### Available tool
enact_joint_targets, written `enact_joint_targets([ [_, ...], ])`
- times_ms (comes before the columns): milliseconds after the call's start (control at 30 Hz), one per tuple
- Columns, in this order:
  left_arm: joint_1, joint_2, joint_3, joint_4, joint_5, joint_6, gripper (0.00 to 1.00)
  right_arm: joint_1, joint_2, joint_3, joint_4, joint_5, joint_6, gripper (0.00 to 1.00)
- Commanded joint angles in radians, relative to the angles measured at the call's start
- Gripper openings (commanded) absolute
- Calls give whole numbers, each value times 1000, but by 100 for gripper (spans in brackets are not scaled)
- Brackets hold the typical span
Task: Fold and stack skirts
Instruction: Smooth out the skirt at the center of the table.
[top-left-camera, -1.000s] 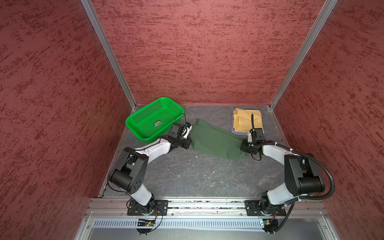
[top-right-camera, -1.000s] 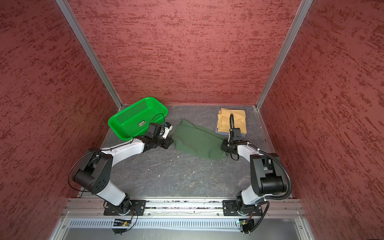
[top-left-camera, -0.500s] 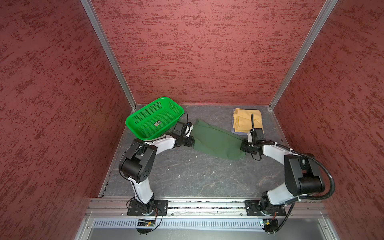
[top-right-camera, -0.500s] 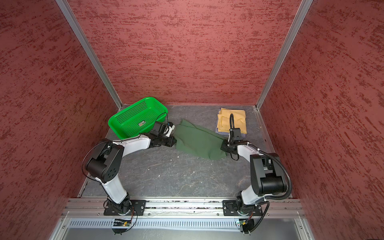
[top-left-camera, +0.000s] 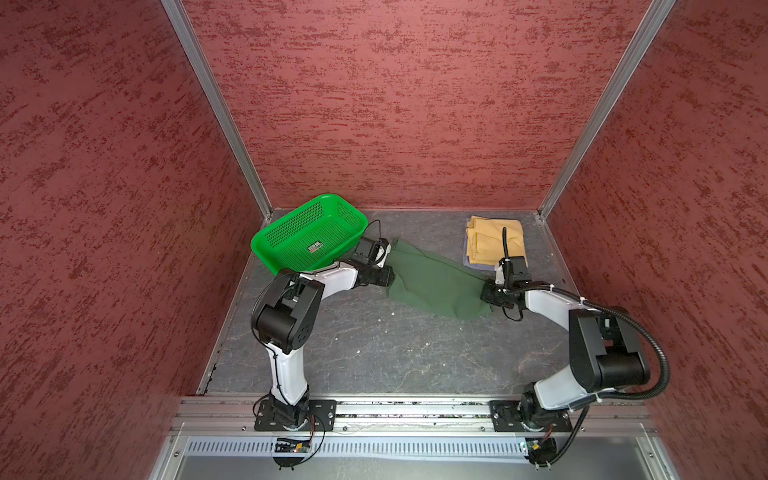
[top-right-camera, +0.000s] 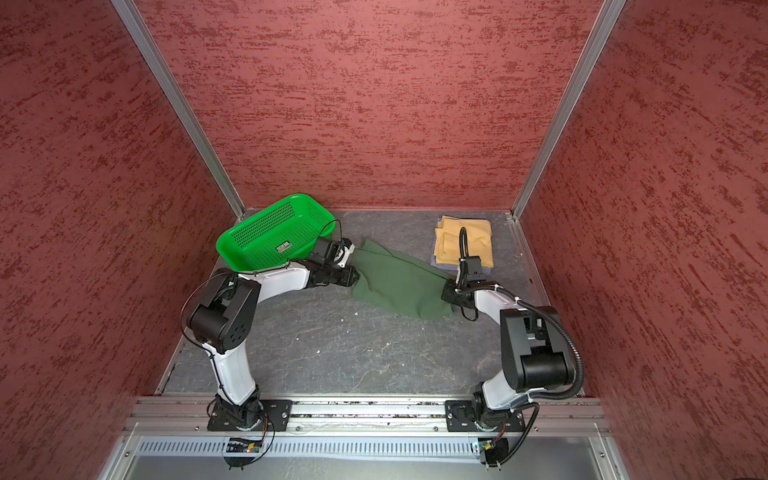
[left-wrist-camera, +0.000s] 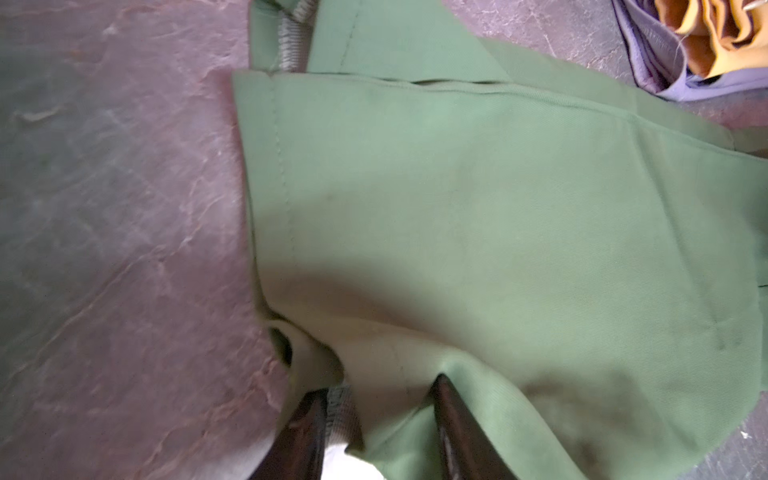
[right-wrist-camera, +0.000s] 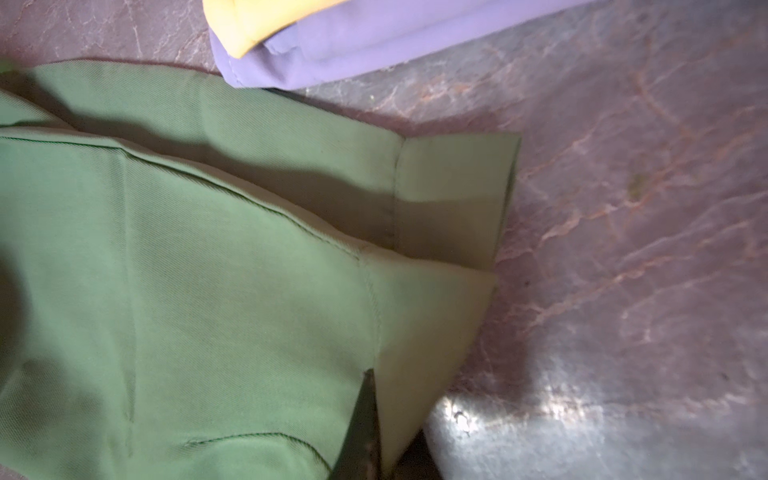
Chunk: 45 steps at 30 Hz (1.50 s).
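Grey tabletop (top-left-camera: 374, 353): basket sticker (top-left-camera: 315, 247) (unreadable), green skirt (top-left-camera: 432, 282).

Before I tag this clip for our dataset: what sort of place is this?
Probably a lab test cell: red textured wall panels in aluminium corner posts box in a grey tabletop, and two white-and-black robot arms are bolted to a metal rail.

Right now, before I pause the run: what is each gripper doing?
Left gripper: open, dark green skirt bunched loosely between its fingers.
Right gripper: shut on the dark green skirt's edge.
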<state>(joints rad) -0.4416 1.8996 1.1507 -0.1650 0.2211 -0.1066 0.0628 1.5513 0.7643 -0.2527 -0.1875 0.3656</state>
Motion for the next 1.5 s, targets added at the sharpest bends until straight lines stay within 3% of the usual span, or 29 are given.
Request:
enact_joint_targets([
  [0,-12,28,32,-13,15,-9,35,0,-13,29,-5,-9,-16,0],
  [300,-28,24,92,-90,-21,22,1,0,-8,34,-8,-6,-22,0],
  [700,-97,7,373,-520,-347,226,0,0,-13,37,-22,18,-27,0],
  [967,-125,74,412,-711,-488,216,0,0,-13,31,-19,26,-27,0],
  [1033,-136,81,403,-740,-513,201,8,-1,-12,31,-21,26,-27,0],
  [1167,-152,84,355,-753,-485,169,45,0,-13,30,-20,24,-29,0],
  [1233,-158,76,321,-736,-468,148,56,0,-11,30,-20,23,-28,0],
  [1467,-151,-74,201,-600,-372,94,60,0,-16,31,-26,22,-29,0],
])
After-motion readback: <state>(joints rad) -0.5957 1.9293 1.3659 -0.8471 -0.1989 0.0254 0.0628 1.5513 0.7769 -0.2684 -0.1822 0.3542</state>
